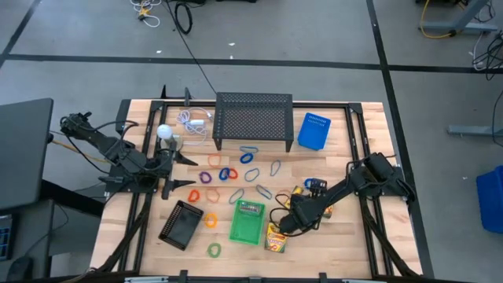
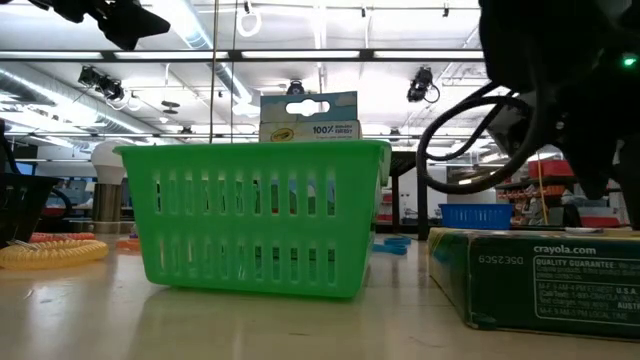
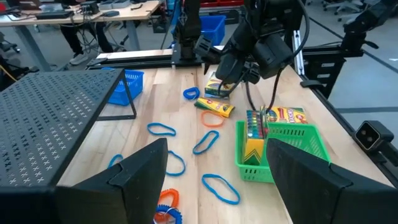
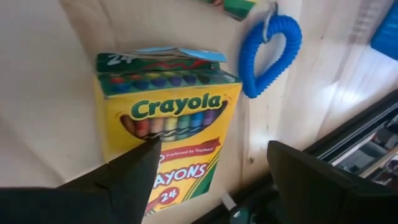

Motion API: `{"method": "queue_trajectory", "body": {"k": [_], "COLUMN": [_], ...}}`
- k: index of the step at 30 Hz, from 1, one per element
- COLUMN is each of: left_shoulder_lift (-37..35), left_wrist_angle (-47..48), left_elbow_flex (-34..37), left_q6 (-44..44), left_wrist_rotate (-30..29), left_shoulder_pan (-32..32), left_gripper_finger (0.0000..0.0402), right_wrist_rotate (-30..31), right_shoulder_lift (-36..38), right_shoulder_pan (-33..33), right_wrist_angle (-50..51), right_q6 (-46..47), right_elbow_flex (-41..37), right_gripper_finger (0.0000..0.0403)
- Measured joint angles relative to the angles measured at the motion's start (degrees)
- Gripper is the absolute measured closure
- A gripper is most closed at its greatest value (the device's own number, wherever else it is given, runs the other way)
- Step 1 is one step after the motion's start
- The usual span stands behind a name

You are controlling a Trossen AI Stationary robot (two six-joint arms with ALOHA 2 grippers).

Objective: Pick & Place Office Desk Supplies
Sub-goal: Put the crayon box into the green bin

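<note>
Right wrist view: crayon box [image 4: 166,127] under open right hand [image 4: 211,180]

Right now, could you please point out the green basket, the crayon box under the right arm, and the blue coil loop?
green basket [image 2: 255,225]: low view, slotted front wall.
crayon box [image 4: 177,107]: right wrist view, printed front.
blue coil loop [image 4: 273,53]: right wrist view, coil's curve.

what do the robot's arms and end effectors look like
Both arms are dark, near-black jointed links with black cables looped along them. The left end effector ends in two pointed black fingers that look like flat, angular wedges close up. The right end effector has the same matte black wedge fingers. No markings are visible.
</note>
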State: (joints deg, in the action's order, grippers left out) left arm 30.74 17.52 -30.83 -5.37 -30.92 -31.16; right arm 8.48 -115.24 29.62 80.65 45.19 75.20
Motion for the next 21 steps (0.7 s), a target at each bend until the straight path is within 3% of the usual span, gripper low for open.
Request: {"method": "queue_trajectory", "body": {"k": [11, 21], "left_shoulder_lift": [0.0, -0.02], "left_wrist_angle": [0.0, 0.81], "left_elbow_flex": [0.0, 0.0], "left_q6": [-0.01, 0.29], "left_wrist_rotate": [-0.11, -0.12], "left_shoulder_pan": [0.0, -0.01], "left_gripper_finger": [0.0118, 0.0118], "right_wrist_rotate": [-1.48, -2.95], "right_shoulder_lift": [5.23, 13.03], "right_shoulder_pan": [0.94, 1.69], "right_wrist_angle": [-11.79, -14.29], "right_q6": [0.07, 0.21], "right_elbow_flex": [-0.18, -0.22], "right_gripper_finger": [0.0091, 0.0134]}}
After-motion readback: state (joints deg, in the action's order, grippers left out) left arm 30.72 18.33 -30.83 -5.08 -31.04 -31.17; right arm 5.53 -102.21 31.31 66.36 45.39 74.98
